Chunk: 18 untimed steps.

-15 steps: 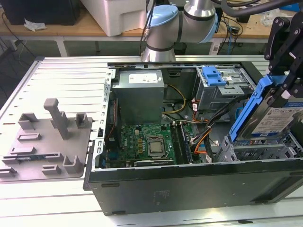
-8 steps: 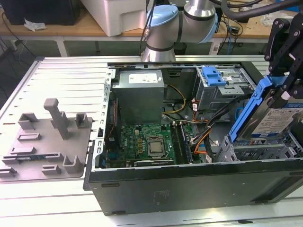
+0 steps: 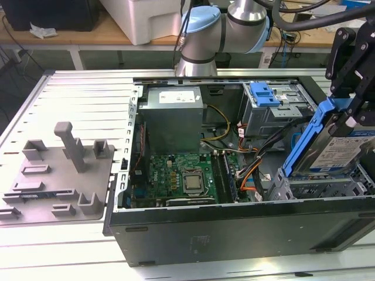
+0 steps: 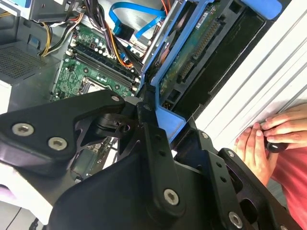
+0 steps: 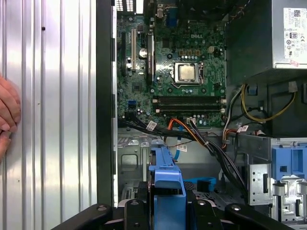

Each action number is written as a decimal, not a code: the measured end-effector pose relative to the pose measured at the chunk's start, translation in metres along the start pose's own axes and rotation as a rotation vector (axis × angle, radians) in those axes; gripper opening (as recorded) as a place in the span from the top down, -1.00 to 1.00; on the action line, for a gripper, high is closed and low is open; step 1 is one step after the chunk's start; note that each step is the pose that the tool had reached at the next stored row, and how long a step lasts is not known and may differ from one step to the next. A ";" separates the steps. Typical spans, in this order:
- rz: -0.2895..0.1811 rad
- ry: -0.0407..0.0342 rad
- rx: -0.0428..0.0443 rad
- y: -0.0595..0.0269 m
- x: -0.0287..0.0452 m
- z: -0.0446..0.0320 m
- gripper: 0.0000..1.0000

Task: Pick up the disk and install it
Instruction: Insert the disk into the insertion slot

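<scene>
Disk, flat silver rectangle in blue plastic frame, in black gripper.

Silver disk, blue frame, label seemingly blue-and-white; black gripper; green board; black case; ribbed silver table.

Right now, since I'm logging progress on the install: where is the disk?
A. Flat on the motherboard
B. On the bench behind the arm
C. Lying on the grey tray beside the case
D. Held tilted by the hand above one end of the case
D: in the exterior view the hand grips the disk by its blue frame and holds it tilted above the exterior view's right end of the open case, not yet seated.
</scene>
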<state>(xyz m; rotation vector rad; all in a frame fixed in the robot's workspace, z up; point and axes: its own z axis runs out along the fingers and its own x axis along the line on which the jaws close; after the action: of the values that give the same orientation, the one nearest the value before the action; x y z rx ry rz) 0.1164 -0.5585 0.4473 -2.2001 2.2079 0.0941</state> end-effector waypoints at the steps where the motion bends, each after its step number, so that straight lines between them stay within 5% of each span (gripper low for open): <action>1: 0.000 0.0000 0.0000 0.0000 0.0000 0.0004 0.26; 14: 0.000 0.0000 0.0000 -0.0005 0.0004 0.0077 0.26; 18: 0.000 0.0000 0.0000 -0.0014 0.0010 0.0161 0.26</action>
<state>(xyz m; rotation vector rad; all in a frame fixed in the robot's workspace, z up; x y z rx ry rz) 0.1174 -0.5585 0.4311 -2.2000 2.2080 0.0941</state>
